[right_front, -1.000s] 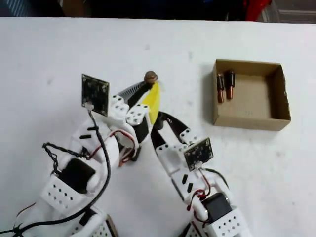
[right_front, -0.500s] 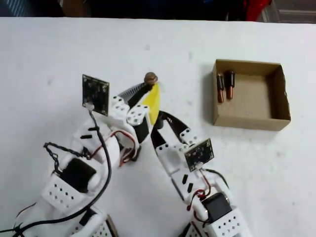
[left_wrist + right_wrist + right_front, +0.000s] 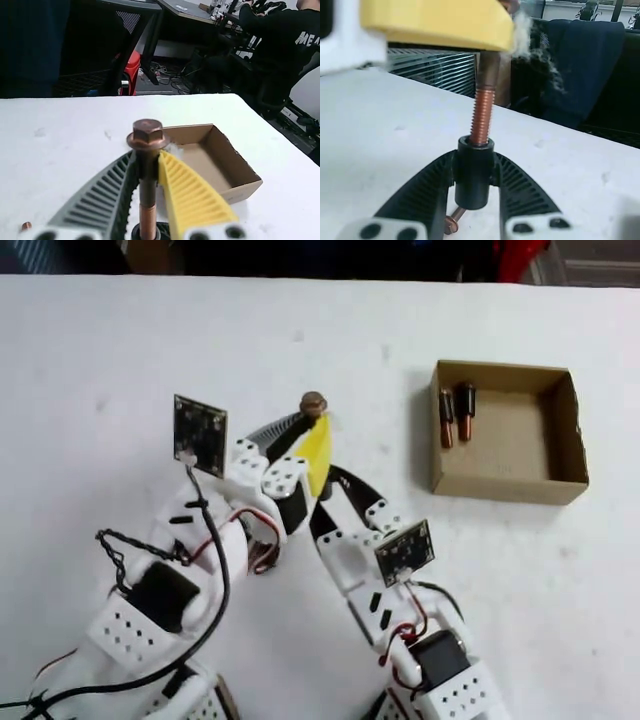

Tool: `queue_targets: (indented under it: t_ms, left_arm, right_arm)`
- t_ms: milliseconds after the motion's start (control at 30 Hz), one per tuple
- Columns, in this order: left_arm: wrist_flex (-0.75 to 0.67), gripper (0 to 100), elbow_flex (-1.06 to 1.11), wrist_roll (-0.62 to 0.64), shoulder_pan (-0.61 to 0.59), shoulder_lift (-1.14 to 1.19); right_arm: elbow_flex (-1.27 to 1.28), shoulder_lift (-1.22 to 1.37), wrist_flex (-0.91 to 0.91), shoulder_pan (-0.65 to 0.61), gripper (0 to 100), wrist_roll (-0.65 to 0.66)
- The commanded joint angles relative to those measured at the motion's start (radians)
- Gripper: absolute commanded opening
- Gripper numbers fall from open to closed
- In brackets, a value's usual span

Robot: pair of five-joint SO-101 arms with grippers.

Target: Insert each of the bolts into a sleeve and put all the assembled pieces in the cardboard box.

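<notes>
Standing tip-first in the sleeve clamped by the right hand, the left hand's clamped bolt is barely seated; two assembled pieces lie in the cardboard box.

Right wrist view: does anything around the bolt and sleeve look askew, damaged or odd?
Nothing looks askew: the bolt, held in the left gripper, enters the sleeve in the right gripper in line. Only oddity: a tuft of white fluff by the tip of the yellow finger.
</notes>
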Motion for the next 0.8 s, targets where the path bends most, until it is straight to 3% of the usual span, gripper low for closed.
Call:
queue_targets:
  t_ms: [0,767]
  left_arm:
    - [-0.035,2,-0.003,0.020,0.030,-0.031]
    - [-0.034,2,0.187,0.003,0.067,-0.031]
  right_arm:
    - [0.009,-0.010,-0.028,-0.007,1.6,-0.011]
    - [-0.003,-0.010,-0.030,0.077,1.6,-0.011]
